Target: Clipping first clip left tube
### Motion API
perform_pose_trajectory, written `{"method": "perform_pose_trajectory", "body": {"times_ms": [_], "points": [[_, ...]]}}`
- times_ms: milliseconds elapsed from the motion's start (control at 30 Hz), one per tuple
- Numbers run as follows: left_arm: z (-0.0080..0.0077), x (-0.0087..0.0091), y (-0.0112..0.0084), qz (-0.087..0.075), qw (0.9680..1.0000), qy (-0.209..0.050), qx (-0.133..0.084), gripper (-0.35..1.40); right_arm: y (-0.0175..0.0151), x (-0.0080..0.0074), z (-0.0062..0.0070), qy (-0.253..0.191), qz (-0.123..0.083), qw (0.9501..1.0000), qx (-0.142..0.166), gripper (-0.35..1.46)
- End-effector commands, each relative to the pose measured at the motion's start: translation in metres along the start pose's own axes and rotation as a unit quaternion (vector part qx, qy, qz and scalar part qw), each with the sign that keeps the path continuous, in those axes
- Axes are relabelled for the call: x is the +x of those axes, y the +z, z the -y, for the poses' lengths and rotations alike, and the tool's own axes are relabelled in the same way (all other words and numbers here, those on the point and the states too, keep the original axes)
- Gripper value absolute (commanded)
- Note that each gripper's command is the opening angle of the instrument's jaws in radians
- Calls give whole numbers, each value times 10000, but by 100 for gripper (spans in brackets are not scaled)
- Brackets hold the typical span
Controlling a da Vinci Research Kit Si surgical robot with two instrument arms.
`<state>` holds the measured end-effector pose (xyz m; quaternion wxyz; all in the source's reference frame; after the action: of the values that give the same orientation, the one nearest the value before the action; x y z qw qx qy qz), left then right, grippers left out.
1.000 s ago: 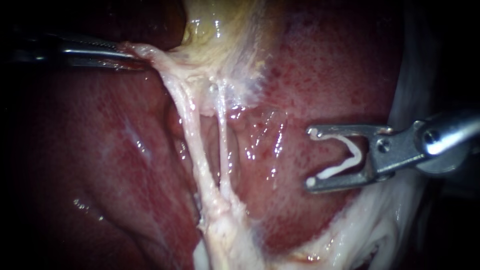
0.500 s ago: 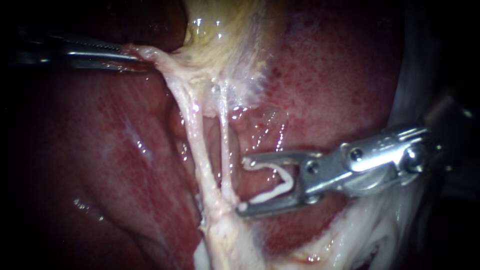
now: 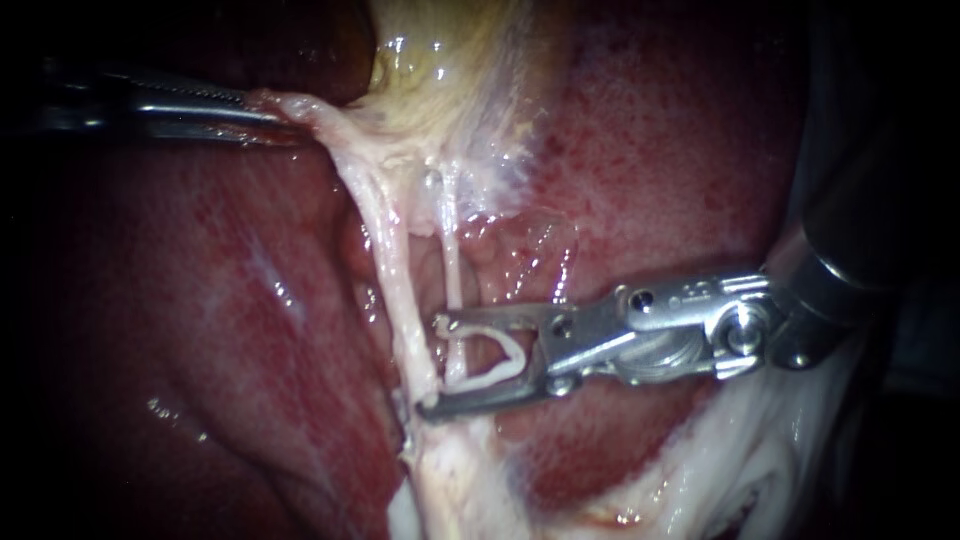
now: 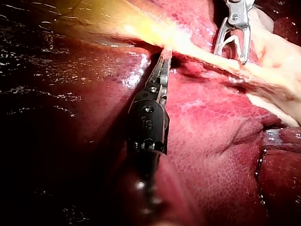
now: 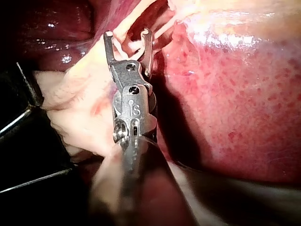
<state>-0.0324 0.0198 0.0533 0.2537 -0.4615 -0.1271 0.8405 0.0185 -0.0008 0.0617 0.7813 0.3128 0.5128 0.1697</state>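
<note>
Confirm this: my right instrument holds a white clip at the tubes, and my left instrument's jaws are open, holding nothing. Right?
Not quite. The left instrument is not empty: its jaws are shut on the pale tissue, as the left wrist view shows. The right instrument does hold the white clip at the tubes.

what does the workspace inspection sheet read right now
surface: liver, wet and red
job's things: thinner tube between the right jaws, thicker tube at their tips; clip not closed
clutter: nothing seen
instruments: left instrument shut on pale tissue; right instrument holds the clip, jaws wide apart
cables: thin lines in right wrist view, unclear what
surroundings: dark, nothing seen
</note>
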Motion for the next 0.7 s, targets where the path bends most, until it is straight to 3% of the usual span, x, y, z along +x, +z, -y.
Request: {"method": "perform_pose_trajectory", "body": {"times_ms": [33,233,533,700], "points": [[0,0,0,0,10000,0,1,-35,1,-3,-1,37,20,10000,47,49],[0,0,0,0,10000,1,0,-35,9,-8,1,58,-5,9996,275,49],[0,0,1,0,10000,1,1,-35,30,3,0,82,-155,9976,666,48],[0,0,2,0,10000,0,3,-35,41,9,1,116,-241,9974,667,49]]}}
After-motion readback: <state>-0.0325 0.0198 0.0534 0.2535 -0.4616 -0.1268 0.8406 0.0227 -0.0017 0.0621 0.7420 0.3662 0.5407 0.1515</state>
